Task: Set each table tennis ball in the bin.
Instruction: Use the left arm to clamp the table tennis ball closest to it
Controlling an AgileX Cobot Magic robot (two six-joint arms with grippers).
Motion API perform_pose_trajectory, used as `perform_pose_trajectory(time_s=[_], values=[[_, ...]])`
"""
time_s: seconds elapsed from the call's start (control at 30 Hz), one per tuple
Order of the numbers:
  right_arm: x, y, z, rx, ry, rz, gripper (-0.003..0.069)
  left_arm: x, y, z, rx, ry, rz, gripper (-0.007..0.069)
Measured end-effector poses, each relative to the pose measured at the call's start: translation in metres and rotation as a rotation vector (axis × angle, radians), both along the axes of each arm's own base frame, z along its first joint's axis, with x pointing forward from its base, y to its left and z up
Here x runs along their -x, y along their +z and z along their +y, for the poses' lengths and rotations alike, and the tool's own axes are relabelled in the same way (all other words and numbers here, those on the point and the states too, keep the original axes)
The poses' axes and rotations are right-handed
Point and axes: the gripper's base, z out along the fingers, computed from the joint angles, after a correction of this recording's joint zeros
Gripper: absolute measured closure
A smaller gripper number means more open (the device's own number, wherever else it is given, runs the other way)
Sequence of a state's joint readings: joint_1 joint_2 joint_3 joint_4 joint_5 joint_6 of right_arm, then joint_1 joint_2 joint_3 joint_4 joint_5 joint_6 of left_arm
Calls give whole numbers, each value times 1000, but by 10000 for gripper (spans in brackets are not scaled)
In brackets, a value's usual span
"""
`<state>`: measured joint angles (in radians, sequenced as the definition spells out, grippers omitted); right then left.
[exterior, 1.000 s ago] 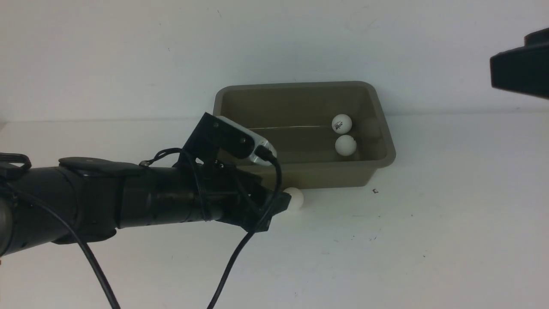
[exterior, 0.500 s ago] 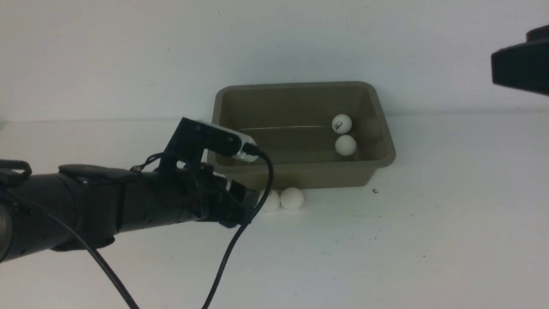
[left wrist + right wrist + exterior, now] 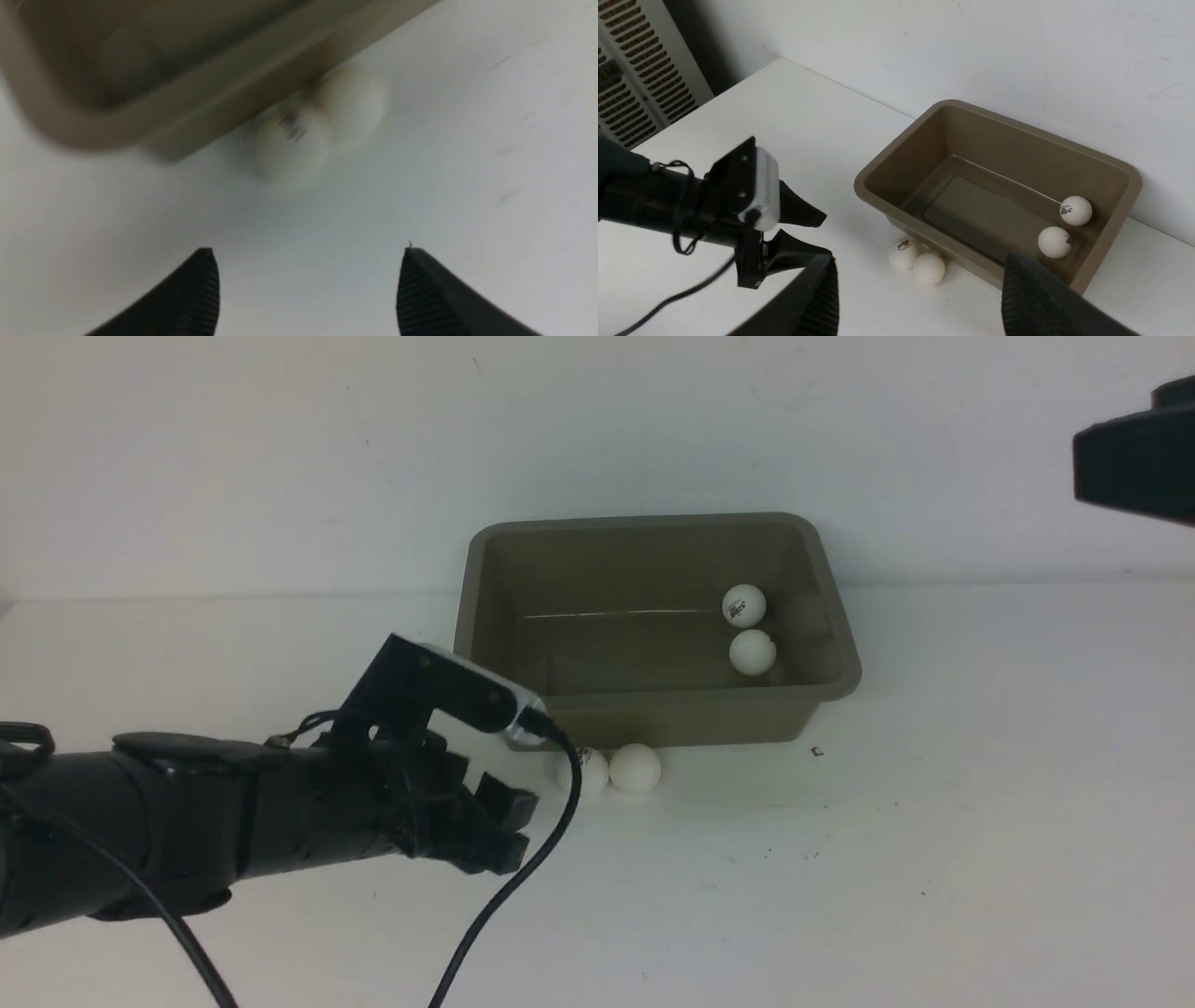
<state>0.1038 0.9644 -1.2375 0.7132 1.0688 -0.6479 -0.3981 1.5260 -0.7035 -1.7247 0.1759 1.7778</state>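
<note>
The bin (image 3: 653, 721) holds two balls (image 3: 752, 651). Your left gripper (image 3: 516, 826) and right gripper (image 3: 920, 261) both gape empty. Two loose balls (image 3: 636, 767) sit against the bin's near wall, apparently touching: straddle the nearer one along the wall, close gently.

A plain white wall (image 3: 280, 448) runs along the back, matt, with a few faint scuffs and hairline scratches. It meets the white worktop (image 3: 934, 859) in a soft, straight line. The worktop carries scattered small dark specks (image 3: 817, 752), mostly toward the right. Beyond its left edge stands a pale vented panel (image 3: 626, 70) with rows of slots, a dark shadowed gap beside it. The light is even and soft.
</note>
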Motion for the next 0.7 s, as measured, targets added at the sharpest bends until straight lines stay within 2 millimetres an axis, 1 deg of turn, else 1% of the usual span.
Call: perform_pose_trajectory(time_s=[0.07, 0.17, 0.3, 0.33, 0.37, 0.4, 0.43, 0.47, 0.57, 0.6, 0.63, 0.67, 0.7], values=[[0, 0, 0, 0, 0, 0, 230, 1, 10, -4, 42, -33, -25, 164], [0, 0, 0, 0, 0, 0, 230, 3, 33, -8, 105, -70, -84, 164], [0, 0, 0, 0, 0, 0, 230, 4, 52, -10, 162, -72, -123, 164], [0, 0, 0, 0, 0, 0, 230, 5, 59, -11, 185, -78, -136, 164], [0, 0, 0, 0, 0, 0, 230, 8, 72, -13, 240, -103, -155, 164], [0, 0, 0, 0, 0, 0, 230, 11, 77, -15, 265, -134, -162, 164], [0, 0, 0, 0, -1, -1, 230, 14, 81, -18, 290, -172, -167, 164], [0, 0, 0, 0, -1, -1, 230, 14, 81, -18, 290, -172, -167, 164], [0, 0, 0, -1, -4, -4, 230, 25, 87, -27, 371, -311, -155, 164], [-1, 0, 0, 1, -6, -6, 230, 31, 89, -31, 401, -387, -144, 164], [-1, 0, 0, 2, -6, -6, 230, 34, 89, -32, 402, -426, -137, 164], [-1, 0, -1, 4, -10, -8, 230, 43, 87, -35, 395, -528, -96, 164], [-1, 0, -1, 4, -10, -8, 230, 45, 86, -36, 396, -542, -88, 164]])
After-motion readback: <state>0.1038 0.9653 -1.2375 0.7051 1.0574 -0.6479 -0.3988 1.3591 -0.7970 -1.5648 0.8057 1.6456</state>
